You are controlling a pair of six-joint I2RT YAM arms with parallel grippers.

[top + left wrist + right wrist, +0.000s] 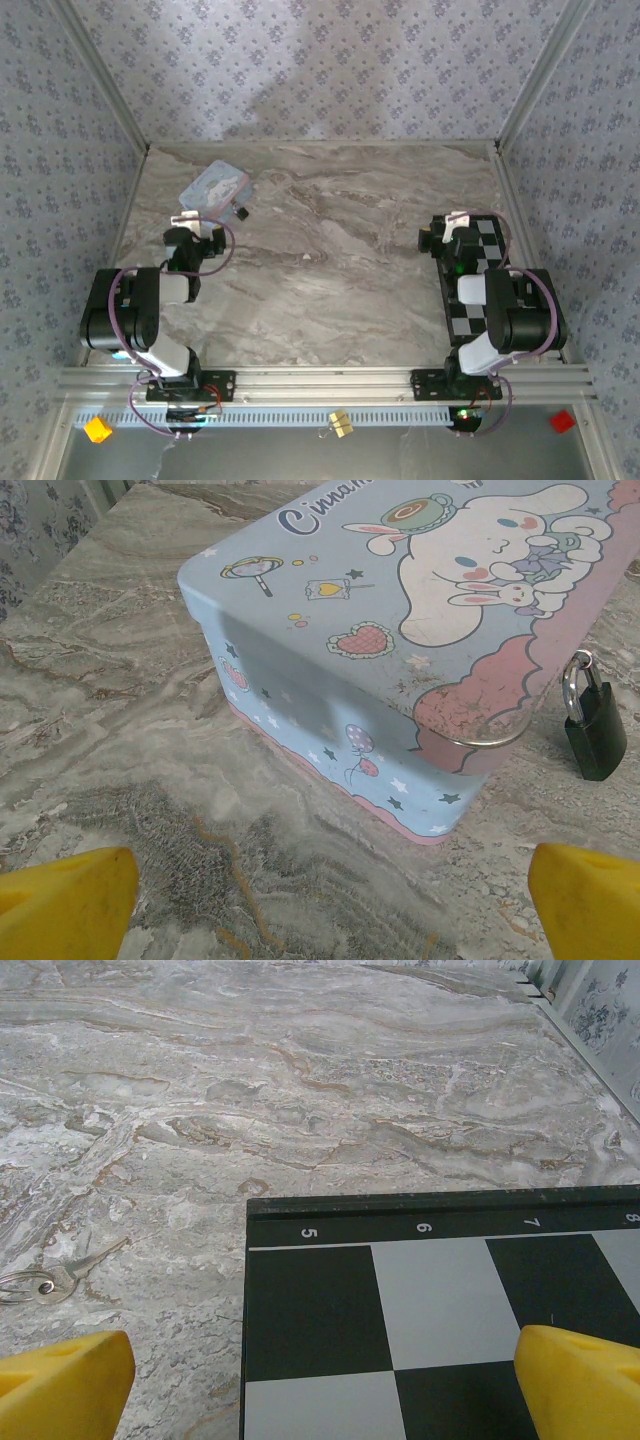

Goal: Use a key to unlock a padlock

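The padlock (596, 732) is a tiny black block with a pale metal shackle. It stands on the marble against the right side of a pale blue cartoon tin (400, 630). From above, the padlock (239, 212) sits just right of the tin (214, 187). My left gripper (330, 925) is open and empty, its yellow fingertips (65, 900) wide apart, just short of the tin's near corner. A silver key (55, 1278) on a ring lies on the marble, left of a checkerboard (440, 1310). My right gripper (320, 1395) hangs open and empty over the board's corner.
The checkerboard (482, 280) lies along the right side, under the right arm (500, 310). Patterned walls close the table at the back and both sides. Below the front rail sit a small brass-coloured lock (340, 422), a yellow block (97, 429) and a red block (562, 420).
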